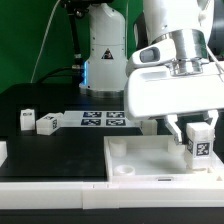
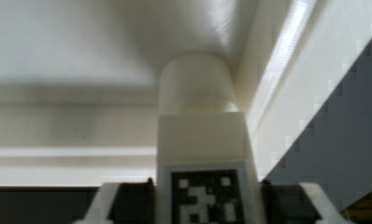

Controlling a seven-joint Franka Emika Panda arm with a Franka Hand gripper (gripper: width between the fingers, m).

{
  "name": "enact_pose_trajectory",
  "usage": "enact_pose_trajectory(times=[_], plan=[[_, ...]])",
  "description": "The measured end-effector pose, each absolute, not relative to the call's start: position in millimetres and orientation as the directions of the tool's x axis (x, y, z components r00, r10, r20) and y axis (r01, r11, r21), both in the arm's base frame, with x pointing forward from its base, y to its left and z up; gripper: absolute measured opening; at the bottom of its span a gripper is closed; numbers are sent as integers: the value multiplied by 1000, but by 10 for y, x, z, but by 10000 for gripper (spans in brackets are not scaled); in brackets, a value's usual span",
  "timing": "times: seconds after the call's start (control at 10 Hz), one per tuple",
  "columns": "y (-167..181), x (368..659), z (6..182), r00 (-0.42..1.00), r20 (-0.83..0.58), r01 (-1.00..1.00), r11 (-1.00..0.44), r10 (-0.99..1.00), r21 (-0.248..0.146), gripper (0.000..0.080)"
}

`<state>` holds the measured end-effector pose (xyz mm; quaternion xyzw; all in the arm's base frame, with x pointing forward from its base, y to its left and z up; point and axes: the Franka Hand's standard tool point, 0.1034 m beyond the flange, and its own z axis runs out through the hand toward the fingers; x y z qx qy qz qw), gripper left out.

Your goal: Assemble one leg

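Note:
My gripper [image 1: 197, 134] is shut on the leg [image 1: 198, 142], a small white post with a black-and-white tag facing the camera. It holds the leg upright over the right end of the large white tabletop [image 1: 150, 162]. In the wrist view the leg [image 2: 204, 120] runs from between my fingers [image 2: 115, 205] down to the tabletop [image 2: 76, 60], close beside its raised edge. The leg's far end looks square and meets a round corner post of the tabletop. I cannot tell whether it sits in a socket.
Two more white legs [image 1: 27, 120] [image 1: 47, 124] lie on the black table at the exterior view's left. The marker board [image 1: 103, 119] lies behind the tabletop. Another white part [image 1: 3, 151] shows at the left edge. The robot's base [image 1: 105, 50] stands at the back.

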<state>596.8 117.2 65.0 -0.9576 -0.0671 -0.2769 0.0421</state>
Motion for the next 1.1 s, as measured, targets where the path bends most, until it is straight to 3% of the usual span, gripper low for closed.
enact_pose_trajectory(times=[0.1,0.2,0.3,0.4,0.5,0.9,1.1], plan=[[1172,5965,646,839,534,152,-987,105,-44,290],[1172,5961,639,840,532,152,-987,106,-44,449],[1172,5960,638,840,532,152,-987,106,-44,449],[1172,5959,637,840,531,152,-987,106,-44,574],[1171,5959,637,841,531,152,-987,106,-44,634],[1171,5958,638,841,531,152,-987,106,-44,648],[1178,5991,760,864,495,141,-988,94,-59,648]])
